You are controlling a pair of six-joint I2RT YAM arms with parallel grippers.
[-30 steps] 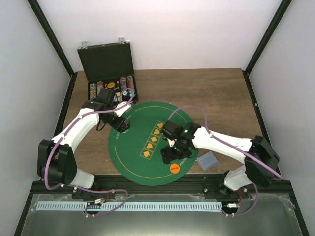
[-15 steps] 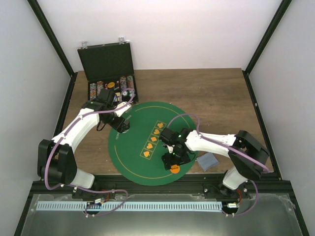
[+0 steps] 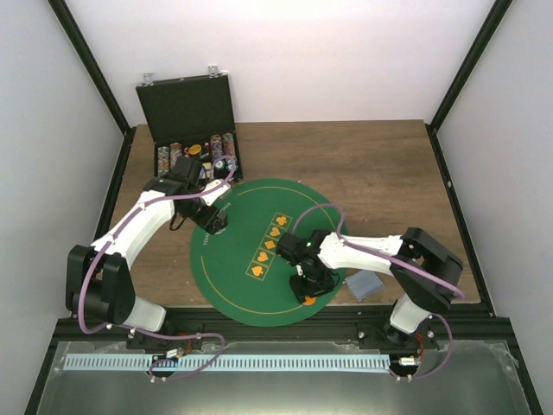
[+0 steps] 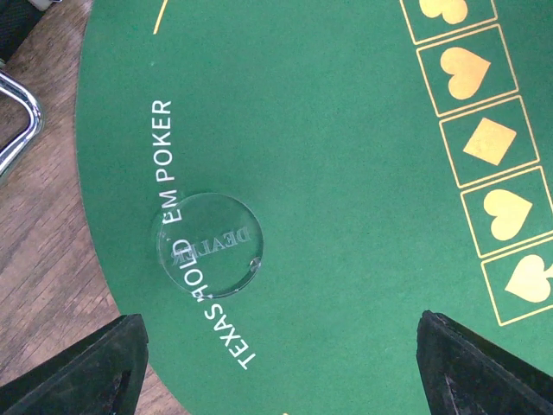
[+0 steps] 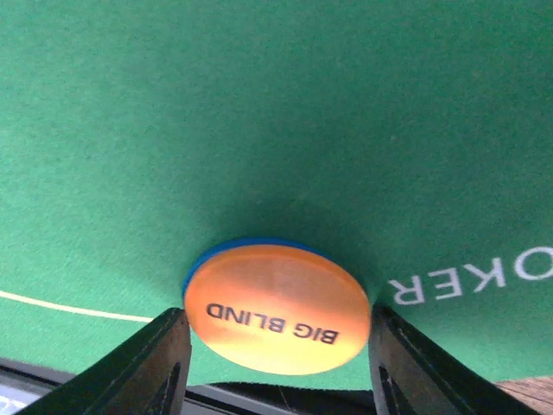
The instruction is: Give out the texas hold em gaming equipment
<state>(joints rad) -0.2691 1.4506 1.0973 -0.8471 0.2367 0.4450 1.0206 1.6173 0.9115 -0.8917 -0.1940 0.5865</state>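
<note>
An orange disc marked BIG BLIND lies on a blue disc near the front edge of the green mat. My right gripper is down over it, one finger pressed against each side of the orange disc. From above, only a sliver of the orange disc shows below the right gripper. A clear DEALER disc rests on the mat's left part. My left gripper hovers open above it, holding nothing. A grey-blue stack of cards lies on the wood right of the mat.
A black hinged case stands open at the back left, with rows of chips in its tray. The green mat covers the table's middle. A metal latch shows beside the mat's edge.
My right gripper has moved toward the mat's front edge, come down over the orange disc and narrowed its jaws onto it. The left arm has not moved.
</note>
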